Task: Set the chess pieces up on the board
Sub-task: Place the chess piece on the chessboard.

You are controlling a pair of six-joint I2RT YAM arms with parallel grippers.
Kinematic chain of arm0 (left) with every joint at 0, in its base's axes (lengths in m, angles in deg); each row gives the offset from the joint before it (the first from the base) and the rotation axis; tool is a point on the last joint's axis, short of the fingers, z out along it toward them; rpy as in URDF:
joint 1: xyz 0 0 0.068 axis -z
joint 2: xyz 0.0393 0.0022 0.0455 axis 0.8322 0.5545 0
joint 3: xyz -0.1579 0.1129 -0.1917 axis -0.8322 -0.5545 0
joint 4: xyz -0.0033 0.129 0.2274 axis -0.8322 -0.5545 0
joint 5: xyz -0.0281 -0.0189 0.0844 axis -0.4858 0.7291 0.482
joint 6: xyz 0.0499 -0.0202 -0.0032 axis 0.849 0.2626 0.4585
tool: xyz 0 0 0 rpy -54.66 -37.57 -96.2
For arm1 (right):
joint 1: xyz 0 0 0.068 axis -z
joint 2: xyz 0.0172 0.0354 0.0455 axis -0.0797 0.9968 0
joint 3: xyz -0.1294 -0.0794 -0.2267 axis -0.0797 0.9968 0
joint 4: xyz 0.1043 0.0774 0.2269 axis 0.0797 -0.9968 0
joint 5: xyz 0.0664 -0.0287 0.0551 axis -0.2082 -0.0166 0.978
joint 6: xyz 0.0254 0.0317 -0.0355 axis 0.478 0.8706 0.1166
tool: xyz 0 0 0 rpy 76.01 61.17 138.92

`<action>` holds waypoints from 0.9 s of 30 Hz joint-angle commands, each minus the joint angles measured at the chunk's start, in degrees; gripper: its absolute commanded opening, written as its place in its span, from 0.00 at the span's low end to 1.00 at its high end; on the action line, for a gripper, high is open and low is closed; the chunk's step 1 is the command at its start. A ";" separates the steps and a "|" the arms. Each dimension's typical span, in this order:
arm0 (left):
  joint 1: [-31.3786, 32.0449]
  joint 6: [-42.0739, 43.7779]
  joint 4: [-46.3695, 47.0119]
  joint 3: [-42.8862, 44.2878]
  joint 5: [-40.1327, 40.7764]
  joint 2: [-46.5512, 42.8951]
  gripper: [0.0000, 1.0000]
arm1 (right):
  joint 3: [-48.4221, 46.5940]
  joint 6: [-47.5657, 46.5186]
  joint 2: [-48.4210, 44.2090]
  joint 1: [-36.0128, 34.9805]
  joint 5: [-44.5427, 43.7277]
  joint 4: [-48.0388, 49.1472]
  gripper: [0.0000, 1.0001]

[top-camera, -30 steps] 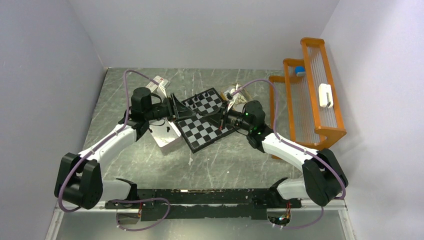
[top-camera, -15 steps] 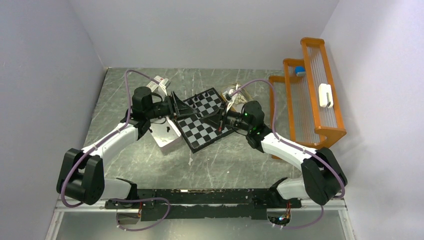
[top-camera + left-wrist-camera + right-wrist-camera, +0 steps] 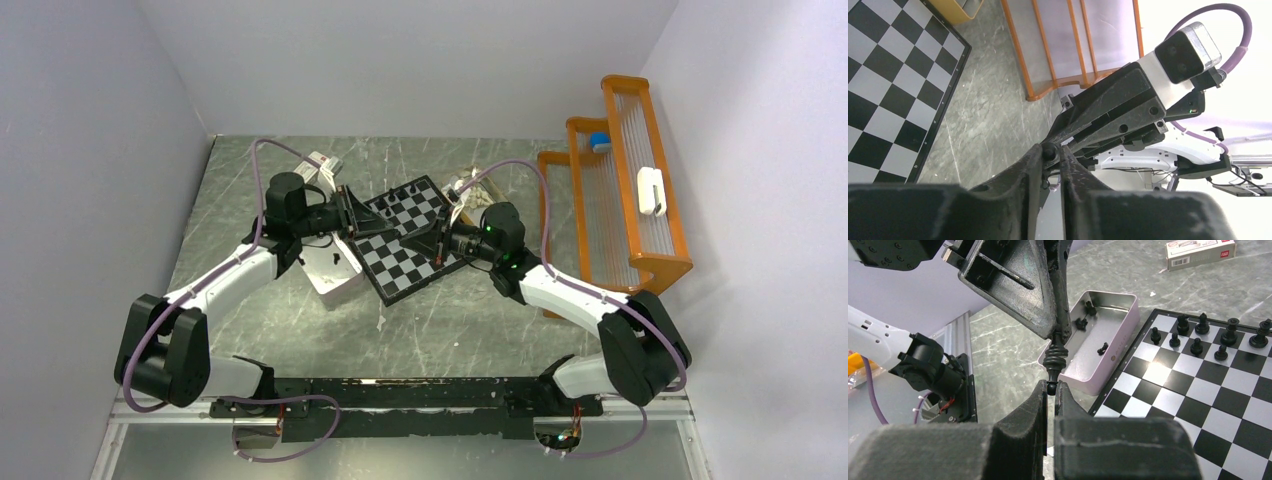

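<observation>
The board (image 3: 405, 240) lies skewed at mid-table, and black chess pieces (image 3: 1198, 332) stand in its far rows. Above the board the two grippers meet tip to tip. My right gripper (image 3: 1051, 387) is shut on the ball top of one black chess piece (image 3: 1054, 360), which is lifted clear of the table. My left gripper (image 3: 1050, 152) has its jaws pressed on that same piece's base (image 3: 1049, 151). In the top view the left gripper (image 3: 390, 231) and right gripper (image 3: 413, 243) almost touch.
A pale lilac tin (image 3: 1098, 340) holding several black pieces sits against the board's left edge. A small carton (image 3: 322, 165) lies behind it. A bag of cream pieces (image 3: 475, 192) sits by the board's far right corner. An orange rack (image 3: 615, 200) fills the right side.
My left gripper has barely moved. Its jaws have narrowed onto the base of the piece that the right gripper holds.
</observation>
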 commanded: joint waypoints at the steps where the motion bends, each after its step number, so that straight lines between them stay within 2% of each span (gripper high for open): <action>1: 0.88 4.09 -2.61 3.51 -2.16 0.80 0.20 | -0.72 0.04 0.57 -0.25 -0.21 0.83 0.00; 4: 0.88 7.91 -6.69 5.40 -1.14 1.05 0.06 | -0.77 0.10 0.66 -0.26 -0.45 0.39 0.00; 8: 0.88 20.05 -18.09 11.57 2.29 2.98 0.05 | -1.43 -0.65 0.05 -0.24 -2.61 -5.64 0.00; 12: 2.22 33.69 -33.98 20.28 14.89 6.06 0.05 | -2.29 0.10 -1.95 -0.05 -8.55 -14.71 0.00; 16: 5.98 41.39 -42.05 27.90 30.88 9.76 0.05 | -1.75 -0.32 -5.42 0.05 -13.57 -18.92 0.00; 21: 8.88 43.72 -43.39 31.67 47.28 15.19 0.05 | -0.90 -1.06 -9.59 0.08 -18.32 -22.04 0.00; 27: 11.92 43.40 -37.69 33.76 51.80 23.21 0.05 | 1.00 -2.10 -14.96 0.35 -22.45 -24.21 0.00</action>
